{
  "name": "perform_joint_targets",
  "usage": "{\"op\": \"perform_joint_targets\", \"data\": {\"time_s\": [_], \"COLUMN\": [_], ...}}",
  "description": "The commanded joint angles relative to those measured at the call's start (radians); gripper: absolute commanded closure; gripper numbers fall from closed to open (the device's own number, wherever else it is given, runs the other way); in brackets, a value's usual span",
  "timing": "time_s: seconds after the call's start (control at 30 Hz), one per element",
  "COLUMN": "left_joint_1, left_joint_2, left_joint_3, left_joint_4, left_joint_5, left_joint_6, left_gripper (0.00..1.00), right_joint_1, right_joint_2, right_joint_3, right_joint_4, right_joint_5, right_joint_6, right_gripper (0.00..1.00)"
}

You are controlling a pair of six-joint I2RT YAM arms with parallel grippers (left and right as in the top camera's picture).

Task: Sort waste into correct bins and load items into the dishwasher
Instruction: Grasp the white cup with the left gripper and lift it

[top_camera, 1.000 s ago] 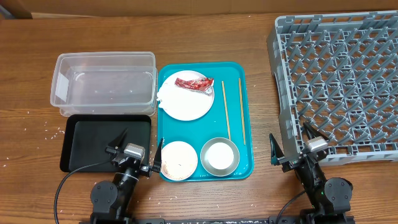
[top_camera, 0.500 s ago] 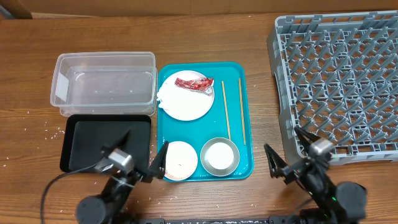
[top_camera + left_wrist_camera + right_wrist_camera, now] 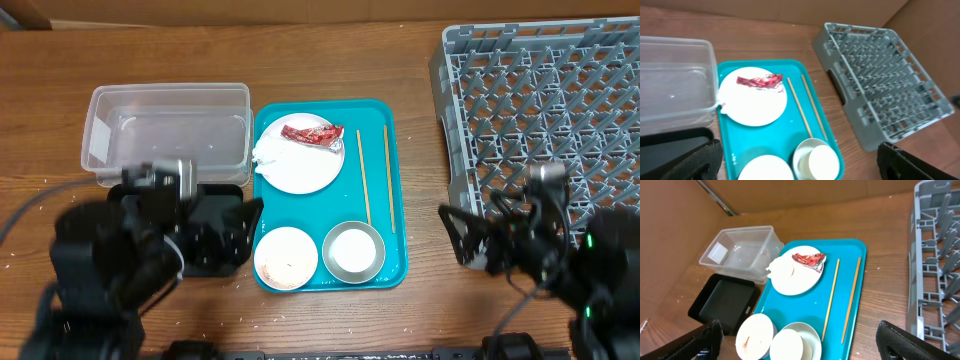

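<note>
Overhead view, wooden table (image 3: 350, 55).

- Teal tray (image 3: 310, 212): centre of frame.
- Large plate (image 3: 300, 168): upper part of the teal tray. The red wrapper (image 3: 312, 133) lies on it near the top edge. The white tissue (image 3: 263, 152) sits crumpled at the plate's left rim, touching it.
- Smaller plate (image 3: 292, 252): lower left of the teal tray. It carries faint beige specks (image 3: 272, 264), too small to identify.
- Small bowl (image 3: 353, 250): upright, just beside the smaller plate on its right.
- Chopsticks (image 3: 363, 175): two, along the right side of the teal tray, roughly parallel with a gap between them. Their lower ends are near the bowl.
- Clear tub (image 3: 170, 90): upper left, just beside the teal tray's left edge.
- Black tray (image 3: 722, 302): directly below the tub in frame. I cannot tell whether the two touch.
- Dish rack (image 3: 545, 120): right side of frame, reaching the right edge and apart from the teal tray.

Arms, both blurred in the overhead view:

- Left arm (image 3: 130, 240): dark mass at lower left, covering most of the black tray.
- Right arm (image 3: 540, 250): lower right, at the rack's lower left corner.

Grippers, from the wrist views:

- Left gripper (image 3: 799, 146): fingers sit in the two bottom corners of the frame, spread wide and gripping nothing. The teal tray with its dishes lies beneath.
- Right gripper (image 3: 799, 325): same posture, fingers far apart and holding nothing, above the lower left corner of the dish rack.
</note>
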State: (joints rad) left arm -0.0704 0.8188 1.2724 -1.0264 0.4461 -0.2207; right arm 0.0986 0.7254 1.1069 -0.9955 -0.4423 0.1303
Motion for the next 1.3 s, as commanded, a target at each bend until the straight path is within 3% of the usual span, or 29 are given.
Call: {"op": "perform_joint_targets", "data": {"time_s": [0.0,0.13,0.3,0.33,0.47,0.6,0.87,1.0,1.1,1.27], "left_joint_1": [0.005,-0.022,-0.212,-0.308,-0.536,-0.662,-0.701,-0.7,-0.689,-0.575], "left_joint_2": [0.073,0.155,0.314,0.372,0.519,0.671,0.901,0.934,0.924,0.818], "left_joint_3": [0.056,0.056,0.047,0.033,0.002,0.002,0.002,0.002,0.009,0.064], "left_joint_4": [-0.026,-0.095,-0.226,-0.215,-0.154,-0.098,-0.047,-0.033,-0.042,-0.103], "left_joint_5": [0.17,0.172,-0.041,-0.121,-0.338,-0.441,-0.415,-0.367,-0.329,-0.138], "left_joint_6": [-0.053,-0.05,-0.085,-0.115,-0.197,-0.251,-0.274,-0.275,-0.272,-0.149], "left_gripper": [0.0,0.02,0.21,0.26,0.27,0.3,0.56,0.93,0.96,0.96], "right_joint_1": [-0.005,-0.005,-0.005,-0.005,-0.005,-0.005,-0.005,-0.005,-0.005,-0.005], "right_joint_2": [0.069,0.112,0.138,0.141,0.148,0.15,0.15,0.15,0.15,0.15], "right_joint_3": [0.039,0.039,0.039,0.039,0.039,0.039,0.039,0.039,0.039,0.039], "right_joint_4": [-0.037,-0.074,-0.06,-0.056,-0.056,-0.073,-0.103,-0.103,-0.103,-0.098], "right_joint_5": [-0.059,-0.06,-0.056,-0.056,-0.056,-0.057,-0.056,-0.056,-0.056,-0.056], "right_joint_6": [0.002,0.001,0.042,0.064,0.08,0.085,0.085,0.084,0.084,0.084], "right_gripper": [0.0,0.0,0.0,0.0,0.0,0.0,0.0,0.0,0.0,0.0]}}
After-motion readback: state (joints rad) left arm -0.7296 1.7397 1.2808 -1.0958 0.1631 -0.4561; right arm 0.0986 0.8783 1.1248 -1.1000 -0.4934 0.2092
